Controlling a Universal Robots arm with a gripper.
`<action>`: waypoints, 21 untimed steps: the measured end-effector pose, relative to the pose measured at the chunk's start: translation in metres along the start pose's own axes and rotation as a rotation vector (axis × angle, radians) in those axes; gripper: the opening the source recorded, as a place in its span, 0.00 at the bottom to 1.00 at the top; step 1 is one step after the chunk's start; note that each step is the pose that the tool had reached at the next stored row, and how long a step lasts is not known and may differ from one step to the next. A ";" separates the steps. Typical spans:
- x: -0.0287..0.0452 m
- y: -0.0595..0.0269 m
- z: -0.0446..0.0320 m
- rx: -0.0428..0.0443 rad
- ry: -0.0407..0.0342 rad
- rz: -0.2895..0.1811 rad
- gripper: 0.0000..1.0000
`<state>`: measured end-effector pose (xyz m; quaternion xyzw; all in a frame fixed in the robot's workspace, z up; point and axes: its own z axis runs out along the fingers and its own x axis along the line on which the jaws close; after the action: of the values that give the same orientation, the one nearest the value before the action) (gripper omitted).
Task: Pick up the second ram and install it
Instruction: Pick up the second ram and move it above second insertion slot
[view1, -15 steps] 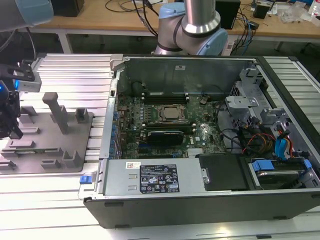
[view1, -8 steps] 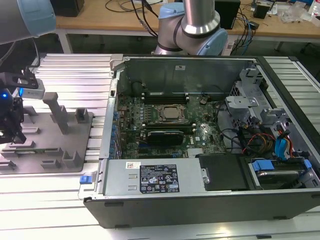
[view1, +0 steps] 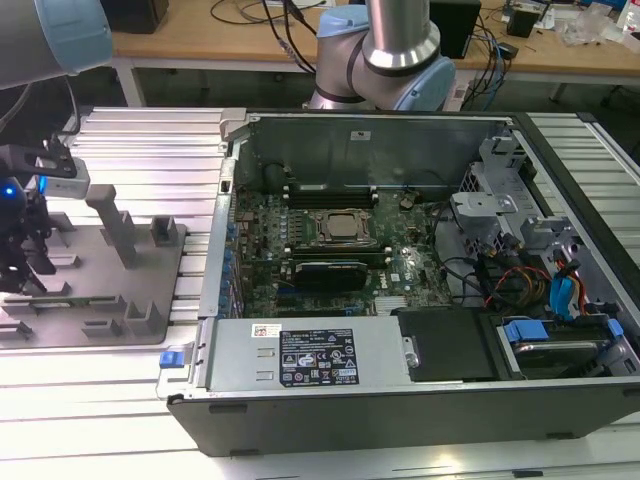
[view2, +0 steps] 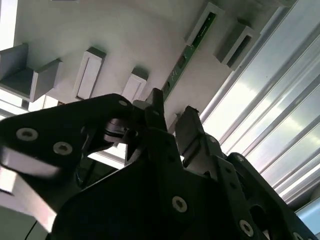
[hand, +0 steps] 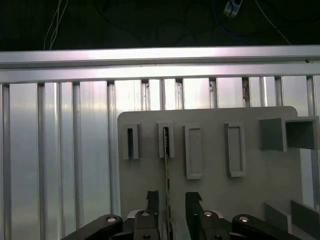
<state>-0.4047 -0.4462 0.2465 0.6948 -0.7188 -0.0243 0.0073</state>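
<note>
- The second ram (hand: 166, 170) was a long, narrow green circuit-board stick. In the first wrist view you saw it edge-on as a thin line. In the second wrist view (view2: 187, 50) its green face with small pale markings showed.
- It stood on its edge on the grey fixture plate (hand: 215, 200), with its far end seated in one of a row of raised, slotted rectangular holders (hand: 166, 142).
- Your black two-finger gripper (hand: 172, 197) straddled the near end of the stick. The jaws were spread, with a gap beside the board, so nothing was gripped.
- In the exterior view the gripper (view1: 25, 262) hung over that plate (view1: 100, 260) at the exterior view's left, well apart from the computer.
- The plate lay on a ribbed aluminium table (view1: 130, 140), bright with reflected light.
- Behind the table ran a wooden bench (view1: 200, 30) strewn with cables, and the arm's grey and pale blue base (view1: 380, 50) rose just behind the case.
- An open black desktop computer case (view1: 400, 410) lay on its side at the exterior view's right.
- Inside it you could see a green motherboard (view1: 400, 270) with a square silver processor (view1: 342, 228) and long black memory slots (view1: 330, 190) just beside it.
- A silver labelled power supply (view1: 300, 355) sat along the case's near wall, with orange and red cables (view1: 520, 280) and a blue drive caddy (view1: 545, 335) at the far right.
</note>
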 end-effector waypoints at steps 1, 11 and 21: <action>0.0000 0.0000 0.0000 0.0000 0.0000 0.000 0.40; 0.0005 -0.0010 0.0213 -0.0001 0.0000 -0.005 0.47; 0.0012 0.0056 0.0422 -0.0002 0.0002 -0.008 0.45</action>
<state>-0.4122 -0.4462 0.2046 0.6978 -0.7159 -0.0243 0.0074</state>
